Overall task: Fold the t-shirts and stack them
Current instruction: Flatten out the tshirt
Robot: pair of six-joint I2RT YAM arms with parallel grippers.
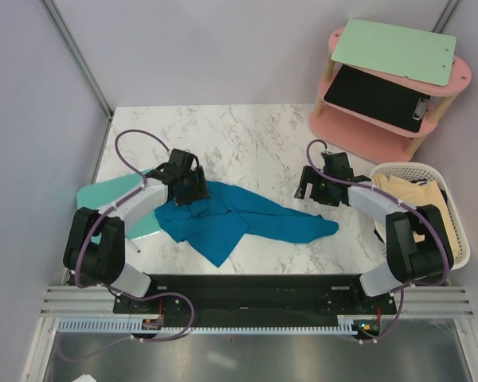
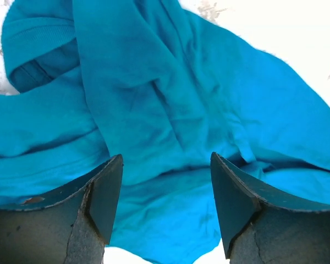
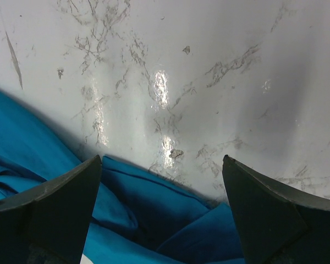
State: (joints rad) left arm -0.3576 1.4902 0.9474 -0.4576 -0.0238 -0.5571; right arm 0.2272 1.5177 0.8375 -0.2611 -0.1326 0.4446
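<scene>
A deep teal-blue t-shirt (image 1: 239, 219) lies crumpled across the middle of the marble table. My left gripper (image 1: 188, 187) hovers over its left end, jaws open with the blue cloth (image 2: 165, 110) spread beneath and between the fingers (image 2: 107, 192). My right gripper (image 1: 315, 189) is open just above the shirt's right end; its wrist view shows folded blue cloth (image 3: 154, 220) below the fingers (image 3: 71, 198) and bare marble beyond. Pale cream-yellow shirts (image 1: 418, 195) lie in the white mesh basket (image 1: 454, 211) at the right.
A mint-green board (image 1: 115, 203) lies flat under the shirt's left side. A pink two-shelf stand (image 1: 382, 119) at the back right carries a green clipboard (image 1: 394, 52) on top and a black clipboard (image 1: 378, 99) below. Purple-grey walls enclose the table.
</scene>
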